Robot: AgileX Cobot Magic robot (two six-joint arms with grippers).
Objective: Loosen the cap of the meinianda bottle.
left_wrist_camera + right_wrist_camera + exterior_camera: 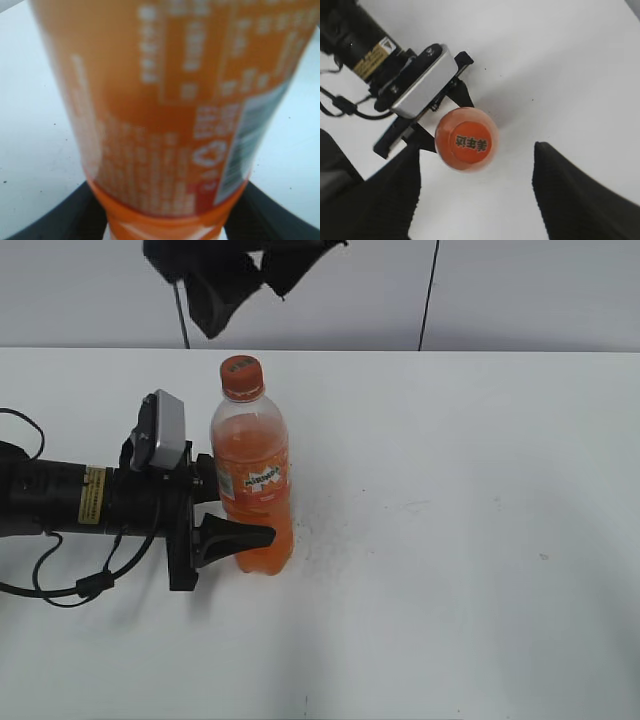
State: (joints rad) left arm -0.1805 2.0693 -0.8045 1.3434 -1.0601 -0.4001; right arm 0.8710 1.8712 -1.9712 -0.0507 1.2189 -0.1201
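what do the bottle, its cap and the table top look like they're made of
Meinianda bottle: likely clear, glossy plastic; the orange drink shows through and the wall carries highlights.
Cap: probably opaque orange plastic, smooth top with printed lettering.
Table: matte white surface with faint specks; the material underneath cannot be told.

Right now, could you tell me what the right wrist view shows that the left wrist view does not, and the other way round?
Only the right wrist view shows the cap from above with its lettering, the left arm's wrist camera, and the right claw open, fingers wide apart, clear of the cap. Only the left wrist view shows the label's blurred back print and barcode up close, with the left claw dark at either side of the bottle's lower body. Both show the meinianda bottle and the white table.
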